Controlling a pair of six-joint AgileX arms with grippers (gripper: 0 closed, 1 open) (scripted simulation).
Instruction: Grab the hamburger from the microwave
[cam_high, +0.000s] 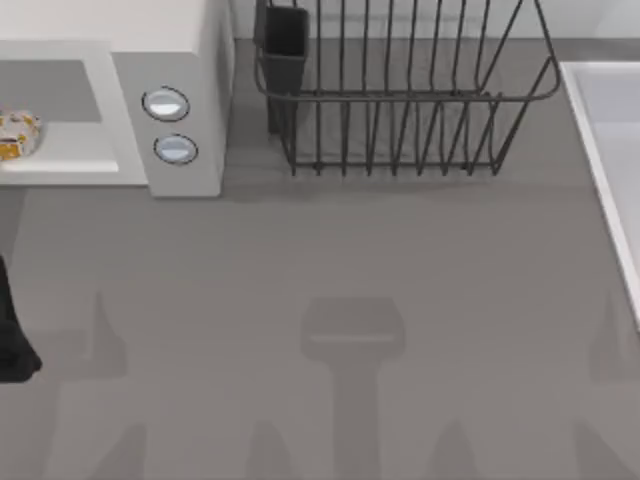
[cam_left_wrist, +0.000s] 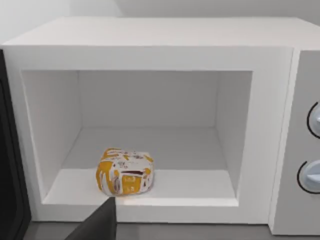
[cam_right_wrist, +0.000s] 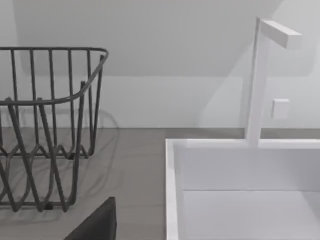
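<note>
The white microwave (cam_high: 170, 60) stands at the table's back left with its door open; its two round knobs (cam_high: 166, 104) face the front. The hamburger (cam_left_wrist: 125, 171), a small orange, yellow and white wrapped bundle, lies on the cavity floor near the front lip, left of the middle; in the top view the hamburger (cam_high: 18, 135) sits at the far left edge. A dark part of my left gripper (cam_left_wrist: 100, 226) is just in front of the microwave (cam_left_wrist: 150, 40) and below the hamburger, not touching it. My left arm (cam_high: 12, 345) is at the table's left edge.
A black wire dish rack (cam_high: 400, 90) stands right of the microwave. A white sink (cam_right_wrist: 240, 195) with a tall faucet (cam_right_wrist: 260, 80) is at the right edge. The black microwave door (cam_left_wrist: 10, 175) hangs open. A dark part of my right gripper (cam_right_wrist: 97, 225) is near rack and sink.
</note>
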